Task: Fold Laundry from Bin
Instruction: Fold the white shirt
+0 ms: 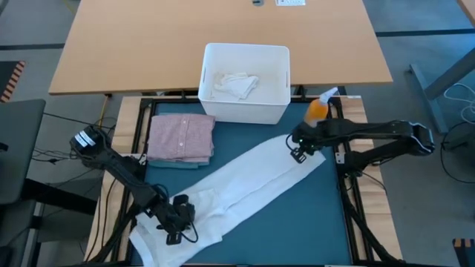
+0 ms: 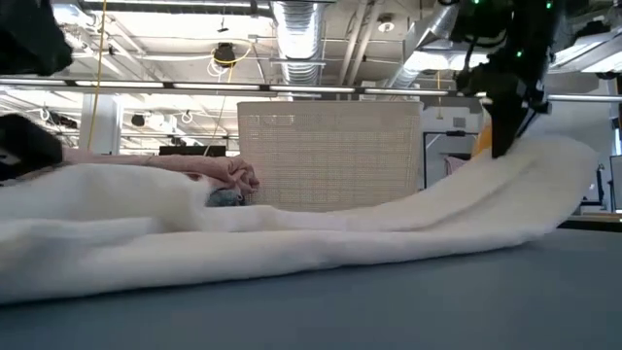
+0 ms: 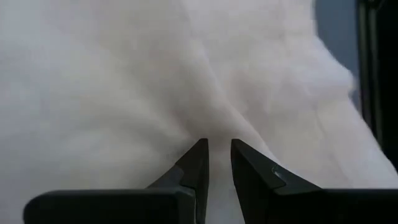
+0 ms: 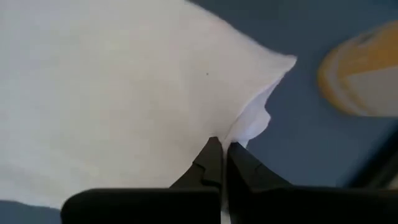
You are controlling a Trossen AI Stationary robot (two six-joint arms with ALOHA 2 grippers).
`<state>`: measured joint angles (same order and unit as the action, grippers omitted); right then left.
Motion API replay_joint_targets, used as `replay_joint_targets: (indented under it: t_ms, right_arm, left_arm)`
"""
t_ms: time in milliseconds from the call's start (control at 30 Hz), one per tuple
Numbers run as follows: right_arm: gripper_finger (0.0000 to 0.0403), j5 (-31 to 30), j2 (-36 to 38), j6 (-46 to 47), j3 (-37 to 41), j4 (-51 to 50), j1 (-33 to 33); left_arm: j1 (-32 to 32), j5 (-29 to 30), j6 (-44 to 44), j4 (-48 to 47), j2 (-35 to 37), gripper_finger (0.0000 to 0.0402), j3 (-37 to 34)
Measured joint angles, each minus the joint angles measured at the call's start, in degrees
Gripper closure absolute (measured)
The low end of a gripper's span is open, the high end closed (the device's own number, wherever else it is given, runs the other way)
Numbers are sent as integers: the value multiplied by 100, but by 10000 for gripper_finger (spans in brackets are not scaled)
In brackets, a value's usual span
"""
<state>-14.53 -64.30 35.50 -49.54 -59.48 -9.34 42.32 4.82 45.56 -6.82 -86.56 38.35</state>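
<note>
- White cloth lies stretched diagonally over the mat, long axis running from the near-left corner up toward the far right, by the orange bottle.
- Right tool is clenched on the far end's edge; left tool is part open over a fold at the near end.
- Each arm sits at its own end, so the fold probably goes along that diagonal.
- Open mat on the near right; pink shirt folded just left, bin with more laundry behind on the bench.
</note>
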Motion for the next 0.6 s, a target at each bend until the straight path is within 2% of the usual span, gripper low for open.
replay_joint_targets:
  t_ms: [200, 433, 600]
  right_arm:
    - [384, -216, 13, -22, -388, -487, -4]
    - [383, -207, 16, 304, -242, -427, -3]
    - [348, -141, -67, 358, 22, -426, -5]
  left_arm:
    - [-158, -39, -715, -49, 14, 344, 240]
    - [-477, 351, -1465, -33, 25, 344, 481]
    - [-634, 383, -1579, -18, 25, 344, 483]
